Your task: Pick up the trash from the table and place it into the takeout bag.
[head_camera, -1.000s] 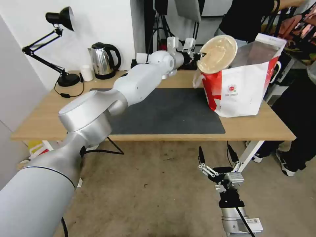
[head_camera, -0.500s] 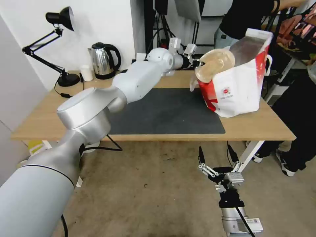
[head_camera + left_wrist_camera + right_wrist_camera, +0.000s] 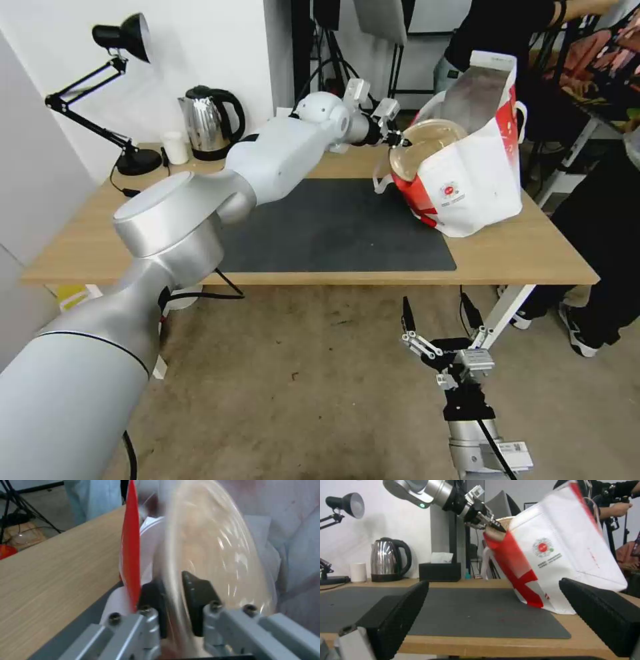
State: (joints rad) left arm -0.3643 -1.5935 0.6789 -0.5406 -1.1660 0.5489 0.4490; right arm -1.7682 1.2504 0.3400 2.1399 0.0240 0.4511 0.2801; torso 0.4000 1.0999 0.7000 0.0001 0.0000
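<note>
Clear plastic over tan filling marks the domed bowl (image 3: 425, 143), tipped on edge in the mouth of the takeout bag (image 3: 477, 190), which leans on the right end of the light-wood surface (image 3: 87, 247). The head view shows the left tool (image 3: 399, 139) at the bowl's rim, the bowl's flat face turned up and toward the robot. The left wrist view adds the release: black pads (image 3: 196, 600) part on either side of the rim, the bag's red edge just beside. The right tool (image 3: 438, 321) hangs spread below the surface edge; its view shows the bag tilted over the dark mat (image 3: 453, 610).
</note>
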